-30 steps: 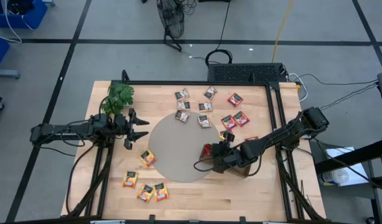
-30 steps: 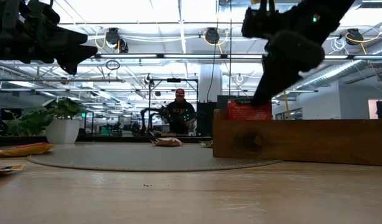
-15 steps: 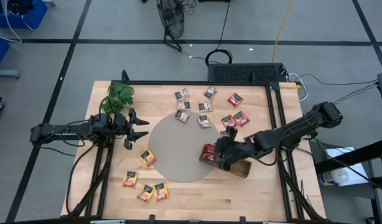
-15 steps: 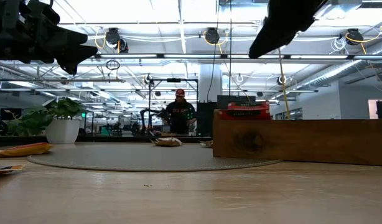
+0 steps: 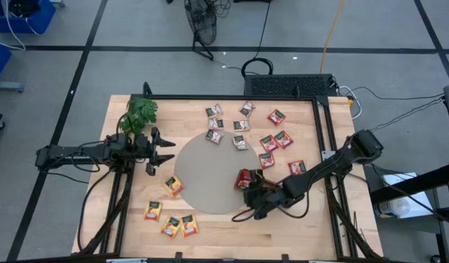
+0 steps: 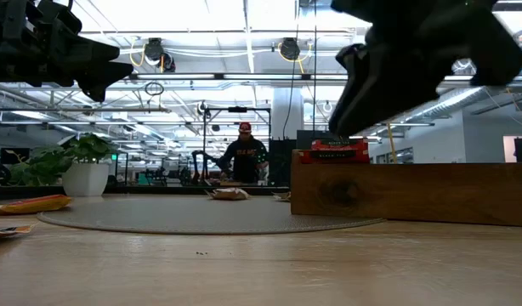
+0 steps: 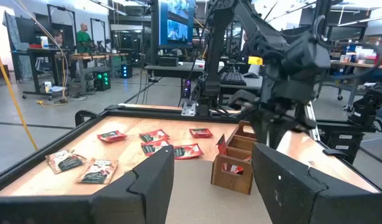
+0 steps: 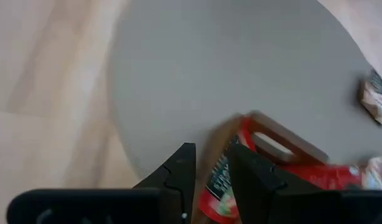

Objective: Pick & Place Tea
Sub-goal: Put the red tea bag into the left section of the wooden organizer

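Observation:
Red [image 5: 276,117], grey-white [image 5: 215,124] and orange-yellow [image 5: 173,186] tea sachets lie flat across the wooden table. The brown wooden tray [image 6: 414,191] stands with one end on the round grey mat [image 5: 202,175]. One red sachet [image 6: 333,153] lies across the top of that end, also seen as the red sachet [image 8: 219,186] past my right fingers. My right gripper [image 5: 248,208] hovers just near-side of that tray end, tilted down, fingers narrowly apart and empty. My left gripper [image 5: 164,150] waits half open at the mat's left edge.
A green leafy sprig [image 5: 140,113] sits at the table's far left corner. My right arm [image 5: 319,169] lies over most of the tray. Bare wood lies along the near edge, right of the orange-yellow sachets. A person [image 6: 246,157] stands in the room beyond.
My right gripper has let go of the red sachet at the tray's end. It has then swung toward the table's near edge while rolling. The sachet, upright a second ago, now lies flat on top of the tray's end.

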